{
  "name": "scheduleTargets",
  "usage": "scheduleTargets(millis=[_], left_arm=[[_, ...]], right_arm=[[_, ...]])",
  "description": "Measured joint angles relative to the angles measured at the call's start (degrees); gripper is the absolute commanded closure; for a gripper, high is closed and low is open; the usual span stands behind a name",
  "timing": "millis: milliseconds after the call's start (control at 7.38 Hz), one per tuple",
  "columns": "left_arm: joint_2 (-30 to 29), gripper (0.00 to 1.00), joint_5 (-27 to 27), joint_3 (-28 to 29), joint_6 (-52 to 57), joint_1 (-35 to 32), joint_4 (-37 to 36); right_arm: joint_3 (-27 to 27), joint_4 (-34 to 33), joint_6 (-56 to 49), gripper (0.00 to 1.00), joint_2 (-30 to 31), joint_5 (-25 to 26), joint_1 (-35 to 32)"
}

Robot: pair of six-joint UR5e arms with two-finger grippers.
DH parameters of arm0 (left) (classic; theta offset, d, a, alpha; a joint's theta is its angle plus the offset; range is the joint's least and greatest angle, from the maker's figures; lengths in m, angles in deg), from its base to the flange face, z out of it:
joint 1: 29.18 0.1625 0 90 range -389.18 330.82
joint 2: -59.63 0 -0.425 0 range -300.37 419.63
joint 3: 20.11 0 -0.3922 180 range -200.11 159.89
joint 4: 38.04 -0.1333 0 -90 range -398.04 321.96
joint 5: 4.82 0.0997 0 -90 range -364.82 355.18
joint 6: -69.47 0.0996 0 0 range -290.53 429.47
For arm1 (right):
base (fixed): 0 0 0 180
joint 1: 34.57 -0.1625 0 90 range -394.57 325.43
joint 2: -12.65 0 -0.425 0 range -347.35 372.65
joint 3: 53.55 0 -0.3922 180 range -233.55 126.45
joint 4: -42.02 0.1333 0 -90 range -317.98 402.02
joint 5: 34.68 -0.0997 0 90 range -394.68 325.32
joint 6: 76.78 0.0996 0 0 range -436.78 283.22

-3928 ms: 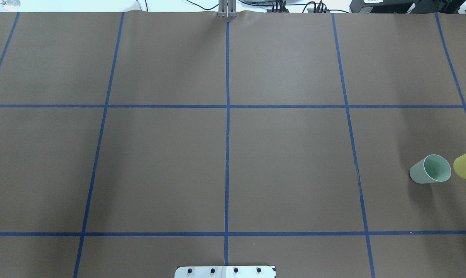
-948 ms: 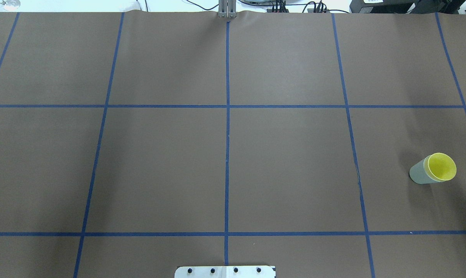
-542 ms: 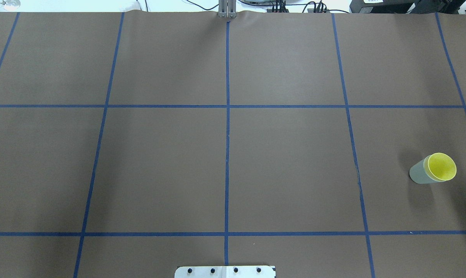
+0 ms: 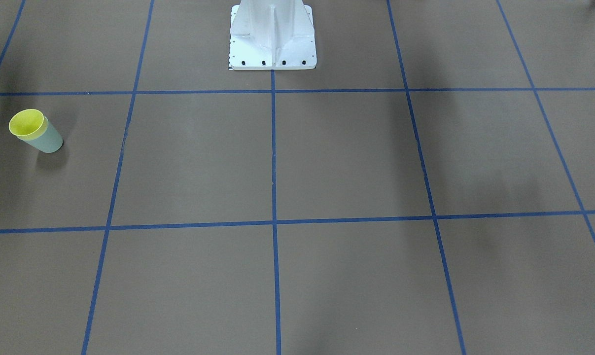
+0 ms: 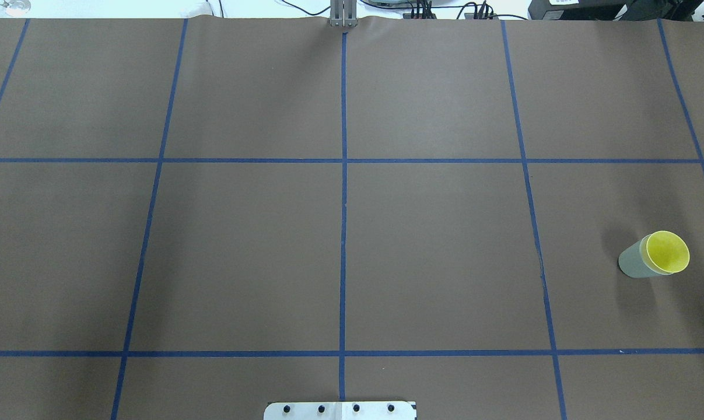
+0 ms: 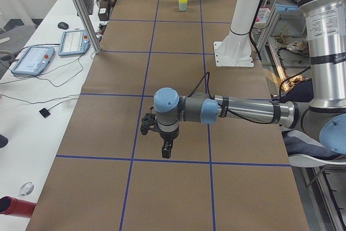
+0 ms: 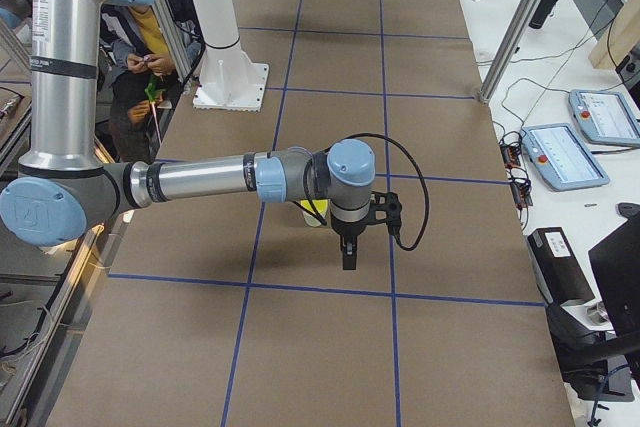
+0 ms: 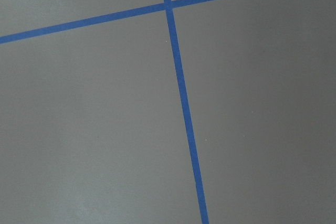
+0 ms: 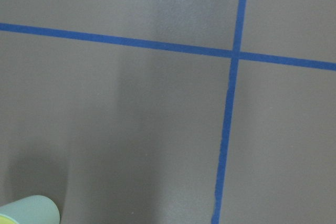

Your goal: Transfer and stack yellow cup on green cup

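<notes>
Yellow cup (image 5: 668, 252) sits nested in green cup (image 5: 633, 265); I can't tell whether left gripper (image 6: 166, 152) or right gripper (image 7: 348, 255) is clenched.

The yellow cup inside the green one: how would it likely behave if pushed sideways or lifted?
The yellow cup looks like plain plastic, so probably light and stiff. It sits in the green cup, so a side push likely moves or tips both. Lifting may drag the green cup along.
</notes>
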Motion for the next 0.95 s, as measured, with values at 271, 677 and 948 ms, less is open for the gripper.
scheduleTargets(millis=[271,677,948], left_arm=[[-0.5,0.00,0.1,0.2,-0.1,0.0,0.0],[-1.5,0.00,0.4,0.0,0.1,0.1,0.0],[-2.0,0.00,0.5,-0.2,0.2,0.1,0.8]], right_arm=[[0.2,-0.2,-0.1,0.00,0.9,0.1,-0.2],[0.5,-0.2,0.4,0.00,1.1,0.2,-0.2],[1.4,-0.2,0.3,0.00,1.1,0.4,-0.2]])
